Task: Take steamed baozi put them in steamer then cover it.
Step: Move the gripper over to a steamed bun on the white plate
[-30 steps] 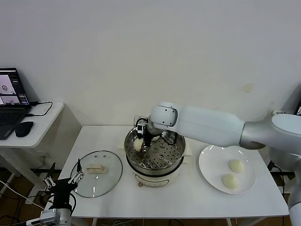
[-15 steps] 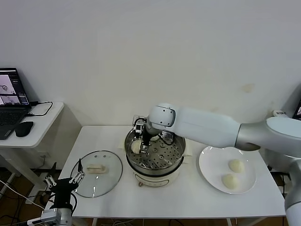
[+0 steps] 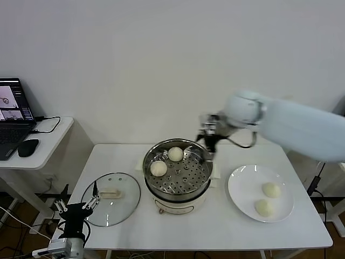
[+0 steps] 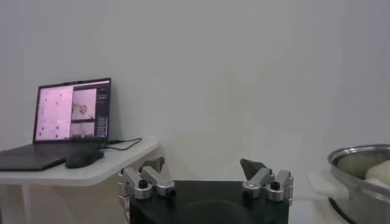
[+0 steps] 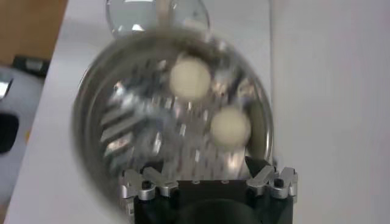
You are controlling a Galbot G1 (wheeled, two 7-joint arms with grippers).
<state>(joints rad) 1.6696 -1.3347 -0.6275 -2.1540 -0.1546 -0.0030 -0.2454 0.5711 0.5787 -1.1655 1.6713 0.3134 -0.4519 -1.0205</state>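
a white tabletop (image 3: 215,229) seen from above, against a white wall. near its middle stands the steamer (image 3: 177,175), a shiny steel pot with a perforated tray on a white base. two baozi lie on the tray: one (image 3: 158,168) toward the left side, one (image 3: 176,154) toward the back edge. they lie near each other but apart.

the right gripper (image 3: 206,141) hangs above the steamer's back right rim, its jaws spread and holding nothing. its wrist view looks straight down into the pot and shows both buns (image 5: 190,78) (image 5: 230,126) below.

near the right edge of the tabletop sits a white plate (image 3: 242,186) with two more baozi (image 3: 271,190) (image 3: 263,207), one behind the other, just apart.

the cover (image 3: 111,198), a glass lid with a cream bar handle, lies flat near the front left corner of the tabletop, just beside the steamer.

the left gripper (image 3: 76,208) waits high at the front left edge, close to the cover, jaws spread and empty.

beyond the left edge, a side desk (image 3: 46,141) carries an open laptop (image 3: 13,113) and a mouse (image 3: 27,147).
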